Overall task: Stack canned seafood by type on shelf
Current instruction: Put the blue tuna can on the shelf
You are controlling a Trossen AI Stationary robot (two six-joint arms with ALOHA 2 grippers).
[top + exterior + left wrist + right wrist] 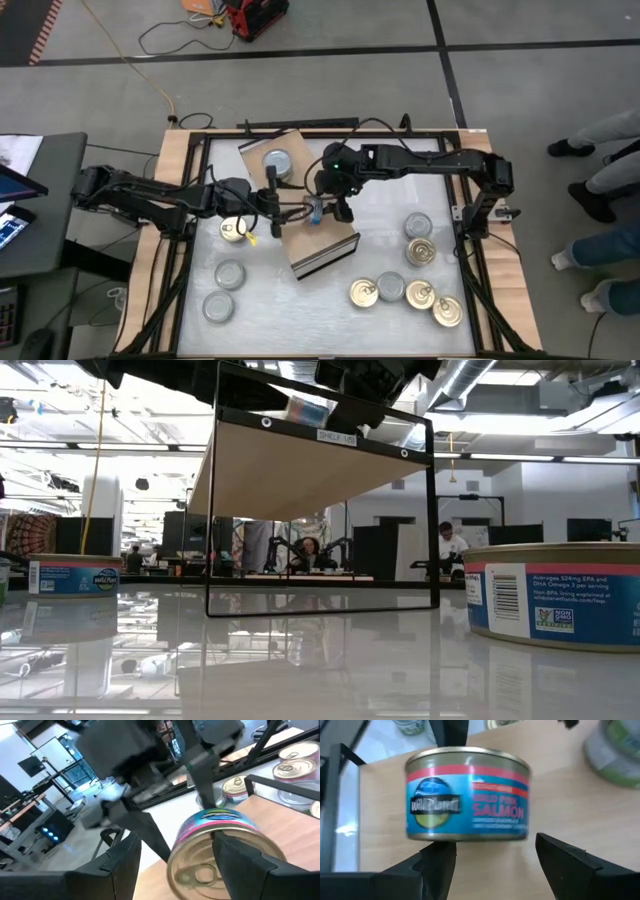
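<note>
The salmon tin (467,795) has a blue label with a red band along the top, red lettering, a dark blue and yellow-green emblem, and a gold rim. Seen from the left wrist, its top (207,865) is gold with a pull-tab, and the side shows pink and teal stripes, though blurred. The shelf (310,235) is pale wood, dark-edged. On the white table (320,310), some tins (448,312) are gold-topped, others (218,306) silver-grey. Both arms (420,160) are black.

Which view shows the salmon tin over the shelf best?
Right wrist view: the salmon tin shows its full label, above the shelf. Left wrist shows its gold top; high view only a small patch between both end effectors; low view just a sliver above the board.
</note>
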